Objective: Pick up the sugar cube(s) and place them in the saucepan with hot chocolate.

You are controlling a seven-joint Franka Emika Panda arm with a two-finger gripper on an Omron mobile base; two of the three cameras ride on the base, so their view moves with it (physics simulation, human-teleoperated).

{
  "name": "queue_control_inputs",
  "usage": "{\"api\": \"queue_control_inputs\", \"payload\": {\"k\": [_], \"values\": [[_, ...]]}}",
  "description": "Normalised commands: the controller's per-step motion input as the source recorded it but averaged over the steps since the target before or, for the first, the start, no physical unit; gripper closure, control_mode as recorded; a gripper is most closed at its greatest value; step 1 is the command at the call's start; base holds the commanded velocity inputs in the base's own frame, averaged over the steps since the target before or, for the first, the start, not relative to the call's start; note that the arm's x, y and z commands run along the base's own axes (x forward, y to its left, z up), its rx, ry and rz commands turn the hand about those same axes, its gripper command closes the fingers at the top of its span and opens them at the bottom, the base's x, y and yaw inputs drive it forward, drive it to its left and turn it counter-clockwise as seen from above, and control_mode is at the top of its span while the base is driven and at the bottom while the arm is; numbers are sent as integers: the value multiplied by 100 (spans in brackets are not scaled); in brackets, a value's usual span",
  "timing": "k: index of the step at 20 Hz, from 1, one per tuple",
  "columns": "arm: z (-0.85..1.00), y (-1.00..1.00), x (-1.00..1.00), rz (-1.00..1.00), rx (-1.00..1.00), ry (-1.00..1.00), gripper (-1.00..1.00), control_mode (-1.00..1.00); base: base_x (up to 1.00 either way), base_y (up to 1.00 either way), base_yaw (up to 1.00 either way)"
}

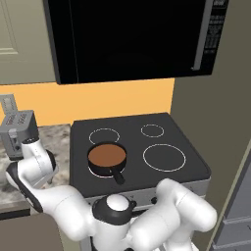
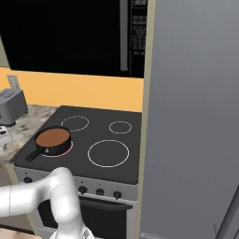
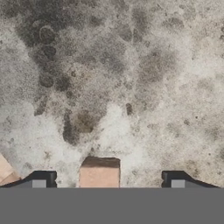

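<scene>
A small pale beige-pink sugar cube [image 3: 99,173] rests on the mottled grey stone counter [image 3: 131,87]. It sits between the two dark fingertips [image 3: 43,179] of my gripper [image 3: 109,180], which is open, with a gap on each side of the cube. The corner of a second, similar beige block [image 3: 6,171] shows at the left edge, outside the fingers. The saucepan with hot chocolate [image 1: 107,157] [image 2: 52,138] is a small black pan holding brown liquid. It stands on the front left burner, with its handle toward the stove's front. My arm reaches left of the stove, over the counter.
The black stovetop [image 1: 162,128] [image 2: 121,140] has white burner rings. A grey toaster [image 1: 18,130] [image 2: 9,105] stands at the back of the counter. A dark microwave [image 1: 132,34] hangs above the stove, and a tall grey fridge wall [image 2: 196,116] closes off the right.
</scene>
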Motion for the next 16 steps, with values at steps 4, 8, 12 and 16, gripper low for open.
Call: {"api": "queue_control_inputs", "payload": {"k": [4, 8, 12, 16], "values": [[-17, 8, 6, 0, 2, 1, 100, -100, 0, 0, 0], [-1, 8, 7, 0, 0, 0, 100, -100, 0, 0, 0], [0, 9, 6, 0, 0, 0, 100, -100, 0, 0, 0], [0, 7, 0, 0, 0, 0, 100, -100, 0, 0, 0]]}}
